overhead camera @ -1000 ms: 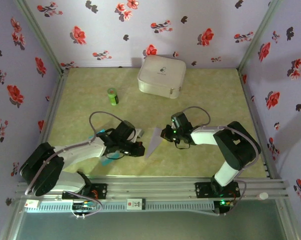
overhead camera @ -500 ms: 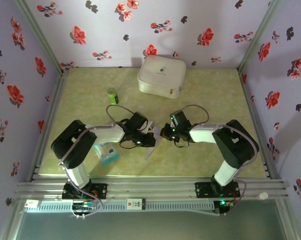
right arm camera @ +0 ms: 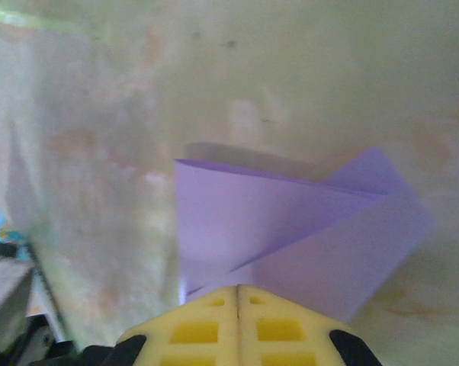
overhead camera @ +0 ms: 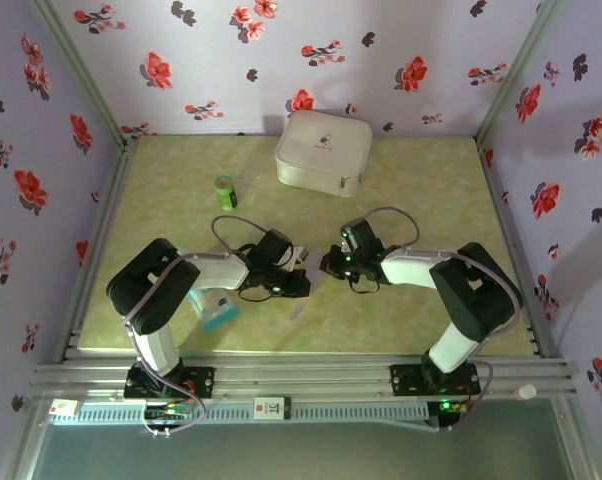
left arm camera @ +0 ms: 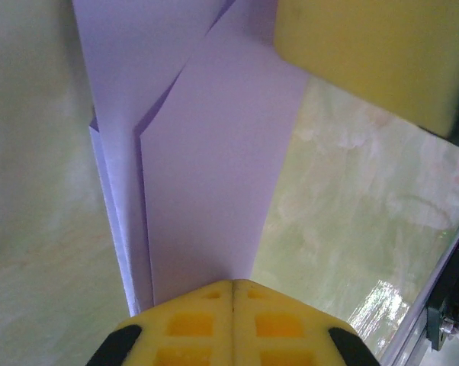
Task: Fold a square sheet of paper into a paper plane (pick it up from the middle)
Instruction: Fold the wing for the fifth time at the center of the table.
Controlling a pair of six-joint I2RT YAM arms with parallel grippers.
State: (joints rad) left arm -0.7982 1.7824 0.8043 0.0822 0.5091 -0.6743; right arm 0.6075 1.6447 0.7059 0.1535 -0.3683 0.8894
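Both left fingers [left arm camera: 184, 324] and right fingers [right arm camera: 203, 324] are clenched, tips apparently pressing the folded paper [left arm camera: 207, 175] between them on the desk [overhead camera: 431, 200] near its front edge, long axis roughly front-to-back.

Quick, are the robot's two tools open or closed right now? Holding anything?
Left tool: closed, holding nothing, tips pressing on the paper.
Right tool: closed, holding nothing, tips at the same paper.

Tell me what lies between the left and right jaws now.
Folded pale lavender paper bridges it; left gripper and right gripper each have jaws shut empty over it, clearest in the wrist views.
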